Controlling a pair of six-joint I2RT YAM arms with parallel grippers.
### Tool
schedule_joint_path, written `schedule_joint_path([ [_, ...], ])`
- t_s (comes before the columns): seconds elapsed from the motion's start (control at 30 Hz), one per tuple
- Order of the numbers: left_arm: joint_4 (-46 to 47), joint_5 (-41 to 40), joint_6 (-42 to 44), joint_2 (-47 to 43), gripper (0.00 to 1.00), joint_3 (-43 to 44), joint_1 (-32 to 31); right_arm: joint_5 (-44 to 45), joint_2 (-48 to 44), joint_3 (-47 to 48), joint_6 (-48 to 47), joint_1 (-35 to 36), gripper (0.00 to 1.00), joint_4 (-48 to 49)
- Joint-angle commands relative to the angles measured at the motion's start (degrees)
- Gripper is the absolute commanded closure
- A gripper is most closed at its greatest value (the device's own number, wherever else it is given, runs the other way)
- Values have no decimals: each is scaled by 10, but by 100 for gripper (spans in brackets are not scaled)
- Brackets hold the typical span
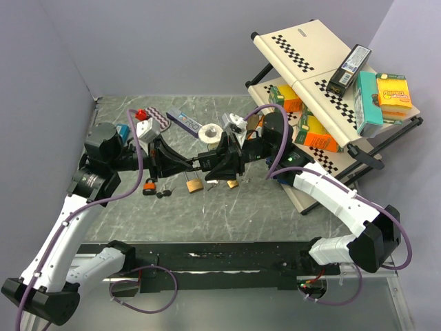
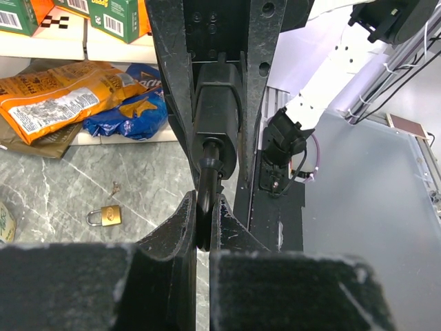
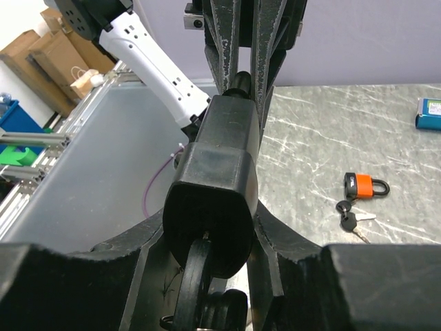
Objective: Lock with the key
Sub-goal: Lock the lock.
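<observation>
A black padlock (image 3: 215,172) hangs in mid-air between my two grippers above the table's middle (image 1: 218,164). My right gripper (image 3: 215,214) is shut on the padlock's body, one finger on each side. A black-headed key (image 3: 193,286) sticks in the keyhole at the padlock's bottom face, with spare keys (image 3: 226,312) hanging by it. My left gripper (image 2: 204,227) is shut on the padlock's black shackle (image 2: 208,172), seen edge-on. In the top view the left gripper (image 1: 201,163) and right gripper (image 1: 227,162) meet tip to tip.
An orange padlock (image 3: 364,185) with loose keys (image 3: 348,219) lies on the marble table (image 1: 207,214), at the left (image 1: 149,185). A brass padlock (image 2: 107,216) lies below the grippers. Snack bags (image 2: 62,103) and a tilted shelf rack (image 1: 324,89) with boxes stand at the right.
</observation>
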Motion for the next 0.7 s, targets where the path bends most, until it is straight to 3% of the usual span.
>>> schedule_joint_path([
  [0.0, 76, -39, 3, 2, 99, 3, -25, -5, 12, 20, 8, 32, 60, 31],
  [0.2, 127, -37, -38, 3, 99, -16, -40, 0, 23, 21, 17, 40, 64, 43],
  [0.4, 145, -58, -41, 9, 99, -19, -94, -3, 38, 32, 16, 49, 68, 44],
  [0.67, 188, -93, -52, 24, 99, -24, -129, -8, 48, 38, 6, 69, 85, 39],
])
